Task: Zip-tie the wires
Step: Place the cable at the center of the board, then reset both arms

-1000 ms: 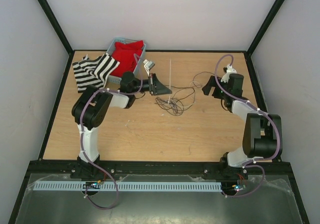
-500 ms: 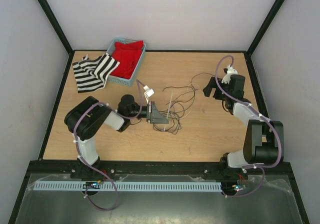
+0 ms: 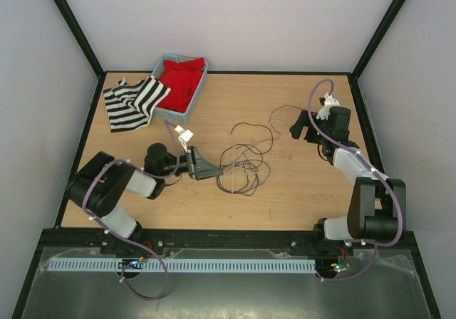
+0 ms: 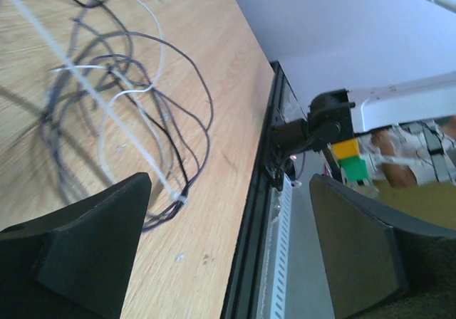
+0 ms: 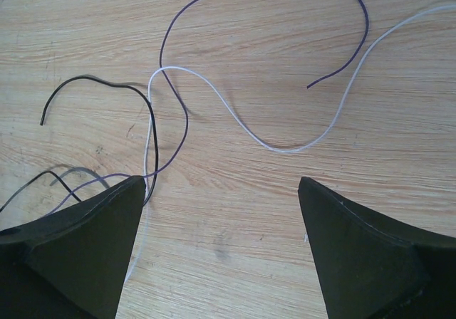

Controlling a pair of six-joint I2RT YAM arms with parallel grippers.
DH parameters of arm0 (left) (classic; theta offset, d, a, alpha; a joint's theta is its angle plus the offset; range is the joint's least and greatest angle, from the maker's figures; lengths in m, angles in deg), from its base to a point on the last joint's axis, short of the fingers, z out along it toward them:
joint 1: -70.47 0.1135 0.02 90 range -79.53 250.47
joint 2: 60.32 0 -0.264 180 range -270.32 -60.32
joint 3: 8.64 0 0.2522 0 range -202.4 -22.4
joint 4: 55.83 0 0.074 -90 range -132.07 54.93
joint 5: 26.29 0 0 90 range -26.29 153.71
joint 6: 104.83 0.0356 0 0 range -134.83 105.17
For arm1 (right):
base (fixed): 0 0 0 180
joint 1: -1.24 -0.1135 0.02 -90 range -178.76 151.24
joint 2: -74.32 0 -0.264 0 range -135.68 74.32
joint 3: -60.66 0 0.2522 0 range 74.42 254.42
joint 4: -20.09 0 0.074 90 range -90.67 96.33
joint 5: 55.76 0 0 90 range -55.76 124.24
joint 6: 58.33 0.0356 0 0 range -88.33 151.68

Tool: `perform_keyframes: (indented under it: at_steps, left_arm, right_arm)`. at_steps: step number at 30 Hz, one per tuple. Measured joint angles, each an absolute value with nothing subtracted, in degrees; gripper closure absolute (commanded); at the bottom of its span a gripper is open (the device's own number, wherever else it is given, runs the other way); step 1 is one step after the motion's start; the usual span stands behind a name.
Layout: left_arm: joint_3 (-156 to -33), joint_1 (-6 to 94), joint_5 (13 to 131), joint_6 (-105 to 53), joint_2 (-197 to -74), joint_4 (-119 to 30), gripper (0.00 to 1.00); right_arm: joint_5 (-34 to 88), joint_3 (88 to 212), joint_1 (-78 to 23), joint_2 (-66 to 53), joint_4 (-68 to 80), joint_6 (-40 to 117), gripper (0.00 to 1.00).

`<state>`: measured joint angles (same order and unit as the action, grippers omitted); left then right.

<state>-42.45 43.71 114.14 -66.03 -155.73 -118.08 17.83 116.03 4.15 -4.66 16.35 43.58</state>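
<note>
Comparing with the views from a second ago, we are noting that the left gripper [image 3: 214,169] is sitting nearer and further left than before: it has come back from the middle of the table [image 3: 299,198] toward its own base, and the left elbow is now folded low by the near-left edge. Its jaws, pinched together a second ago, are now standing wide apart with nothing between them; in the left wrist view the two dark fingers [image 4: 92,248] are framing bare wood and the table's near rail. The wires [image 3: 246,166] have travelled with that pull and are now lying as a loose tangle just right of the left fingertips, nearer than before. The zip tie [image 4: 92,91], upright above the tangle a second ago, is now lying flat across the loops as a straight white strip; we are seeing it clearly only in the left wrist view. The right gripper [image 3: 301,128] is hovering at the far right much as before, jaws spread, holding nothing, with stray purple, white and black wire ends lying on the wood below it. The blue basket [image 3: 160,70] of red cloth and the striped cloth [image 3: 132,102] are staying put at the far left.
</note>
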Motion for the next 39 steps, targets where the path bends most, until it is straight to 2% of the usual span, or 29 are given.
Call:
perform_keyframes:
  at_steps: [10, 17, 25, 33, 39]
  left_arm:
    - [-29.45, 53.91, 105.95, -64.3, -138.97, -117.77, 0.01]
    - [-32.75, 61.61, 96.57, -63.17, -135.91, -114.95, 0.01]
    - [-40.46, 64.4, 78.28, -55.19, -130.14, -112.55, 0.01]
    - [-42.5, 65.02, 56.31, -35.58, -118.44, -98.28, 0.01]
    - [-42.28, 64.56, 41.05, -22.91, -117.94, -86.43, 0.01]
  right_arm:
    - [18.95, 116.05, 4.24, -1.86, 14.93, 43.49, 0.01]
    - [20.3, 116.03, 5.68, 1.14, 14.98, 43.6, 0.01]
    - [19.36, 109.65, 9.92, 3.12, 20.94, 47.27, 0.01]
    - [25.85, 86.7, 10.32, 12.48, 42.65, 44.41, 0.01]
    - [29.44, 80.84, 7.43, 5.86, 59.13, 43.07, 0.01]
